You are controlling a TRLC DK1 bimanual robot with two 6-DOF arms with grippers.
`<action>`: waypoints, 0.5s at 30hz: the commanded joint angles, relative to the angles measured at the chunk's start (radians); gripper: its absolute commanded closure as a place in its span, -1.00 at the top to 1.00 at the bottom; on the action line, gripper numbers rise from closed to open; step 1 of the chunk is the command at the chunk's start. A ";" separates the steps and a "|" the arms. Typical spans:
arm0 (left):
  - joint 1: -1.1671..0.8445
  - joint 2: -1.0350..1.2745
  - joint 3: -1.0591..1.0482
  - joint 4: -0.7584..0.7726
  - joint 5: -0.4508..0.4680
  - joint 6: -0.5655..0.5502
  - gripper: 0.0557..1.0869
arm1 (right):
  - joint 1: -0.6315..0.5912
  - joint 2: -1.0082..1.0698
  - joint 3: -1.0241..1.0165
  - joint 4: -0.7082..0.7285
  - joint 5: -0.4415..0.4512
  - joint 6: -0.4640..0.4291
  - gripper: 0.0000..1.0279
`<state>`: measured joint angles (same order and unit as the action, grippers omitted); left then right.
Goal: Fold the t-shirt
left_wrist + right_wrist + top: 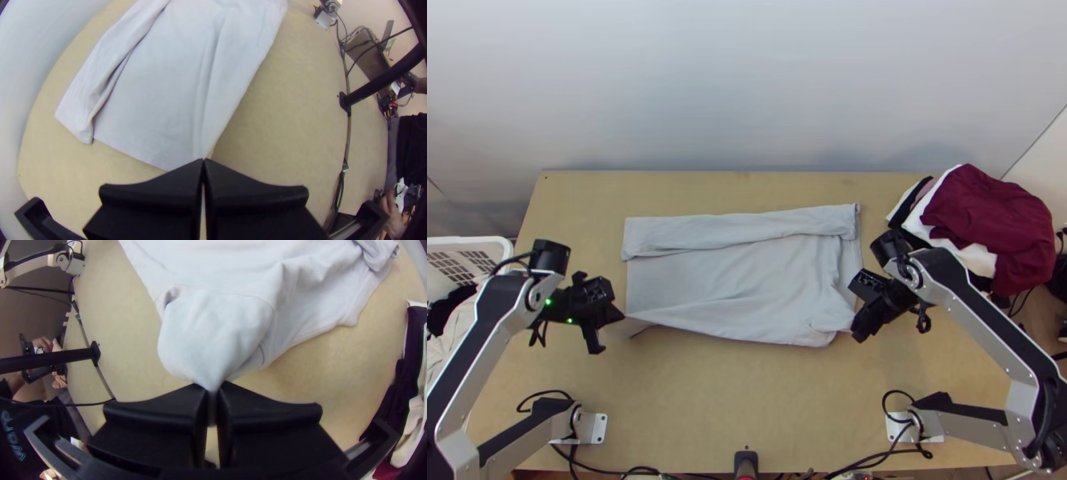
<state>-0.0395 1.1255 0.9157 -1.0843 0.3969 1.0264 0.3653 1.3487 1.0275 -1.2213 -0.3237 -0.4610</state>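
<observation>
Top view: the pale grey shirt point(739, 276) lies across the middle of the table point(747, 400), with a long strip along its far side folded over and wrinkles toward its near right corner. Over the table's left part, the left gripper point(620, 315) is at the shirt's near left corner; over the table's right part, the right gripper point(860, 309) is at its right side, close to the near corner. A clothes pile point(991, 224) sits at the table's far right corner, and a basket point(475, 241) stands beside its left edge.

Left wrist view: the left gripper point(204, 162) has its jaws closed on the shirt's corner, low over the table.

Right wrist view: the right gripper point(214, 390) has its jaws clamped on the shirt, a rounded, loose fold of it narrowing between them above the table.
</observation>
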 commanded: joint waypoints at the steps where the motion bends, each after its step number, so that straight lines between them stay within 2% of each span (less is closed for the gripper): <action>1: 0.056 0.094 0.081 0.014 0.026 0.009 -0.92 | -0.051 0.072 0.078 -0.086 -0.031 -0.093 -0.94; 4: 0.053 0.152 0.143 0.027 0.036 -0.012 -0.92 | -0.054 0.135 0.172 -0.115 -0.063 -0.090 -0.94; 15: 0.043 0.444 0.468 0.041 0.034 -0.019 -0.92 | -0.155 0.320 0.388 -0.136 -0.078 -0.094 -0.94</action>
<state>0.0067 1.4002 1.2087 -1.0492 0.4301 1.0084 0.2676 1.5696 1.2953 -1.3369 -0.3859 -0.5480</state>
